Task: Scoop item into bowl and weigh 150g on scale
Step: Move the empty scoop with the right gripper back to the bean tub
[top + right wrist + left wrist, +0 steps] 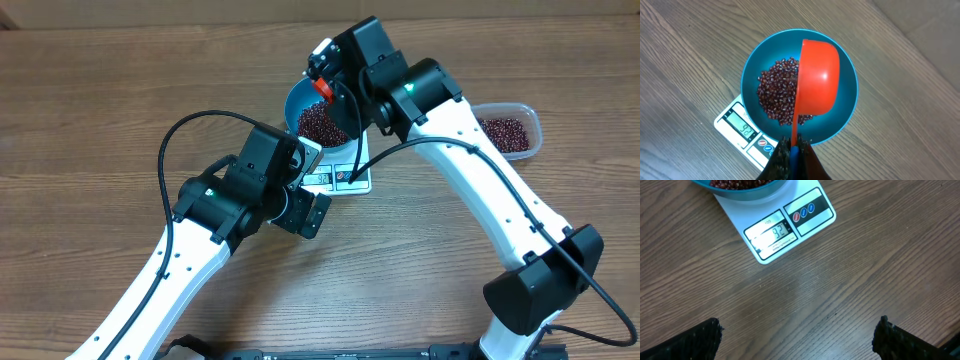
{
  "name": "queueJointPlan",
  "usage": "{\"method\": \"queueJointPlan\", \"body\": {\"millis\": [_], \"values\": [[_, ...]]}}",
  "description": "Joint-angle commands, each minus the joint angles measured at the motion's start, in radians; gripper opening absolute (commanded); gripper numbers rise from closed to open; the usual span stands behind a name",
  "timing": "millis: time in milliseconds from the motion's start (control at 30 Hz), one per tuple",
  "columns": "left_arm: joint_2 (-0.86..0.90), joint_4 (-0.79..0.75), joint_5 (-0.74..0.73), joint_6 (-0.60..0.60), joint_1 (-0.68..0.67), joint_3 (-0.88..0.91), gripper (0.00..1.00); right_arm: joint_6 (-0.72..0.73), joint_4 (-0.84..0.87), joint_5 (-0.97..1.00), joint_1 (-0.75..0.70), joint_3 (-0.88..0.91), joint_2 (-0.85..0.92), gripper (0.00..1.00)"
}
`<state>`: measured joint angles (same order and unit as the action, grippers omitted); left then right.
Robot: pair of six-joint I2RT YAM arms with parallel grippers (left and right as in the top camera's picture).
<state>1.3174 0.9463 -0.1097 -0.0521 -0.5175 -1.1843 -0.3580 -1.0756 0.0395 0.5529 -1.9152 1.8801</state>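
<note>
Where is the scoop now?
In the right wrist view, the scoop is over the bowl on the scale, its handle held by the right end effector.

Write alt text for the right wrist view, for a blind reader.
An orange-red plastic scoop, held by its handle in the right gripper, is tipped above a round bright blue bowl of small dark red-brown beans on a flat white kitchen scale.
</note>
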Motion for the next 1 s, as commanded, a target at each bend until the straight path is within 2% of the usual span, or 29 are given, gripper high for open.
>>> {"method": "queueJointPlan", "body": {"millis": [0,233,467,600,800,967], "values": [[-0.003,-0.002,-0.013,0.001,-0.005,-0.003,1.0,0.046,0.005,0.037,-0.014,-0.024,-0.023,0.04],[-0.003,-0.002,-0.013,0.001,-0.005,-0.003,1.0,0.149,0.0,-0.024,-0.105,-0.024,-0.033,0.04],[-0.003,-0.002,-0.013,0.0,-0.005,-0.003,1.0,0.148,-0.009,-0.457,-0.281,-0.024,-0.044,0.04],[-0.003,-0.002,-0.013,0.001,-0.005,-0.003,1.0,0.15,-0.019,-0.611,-0.386,-0.024,-0.044,0.04],[-0.003,-0.002,-0.013,0.001,-0.005,-0.003,1.0,0.285,-0.078,-0.473,-0.546,-0.024,-0.044,0.04],[-0.003,-0.002,-0.014,0.001,-0.005,-0.003,1.0,0.296,-0.166,-0.329,-0.642,-0.024,-0.044,0.04]]}}
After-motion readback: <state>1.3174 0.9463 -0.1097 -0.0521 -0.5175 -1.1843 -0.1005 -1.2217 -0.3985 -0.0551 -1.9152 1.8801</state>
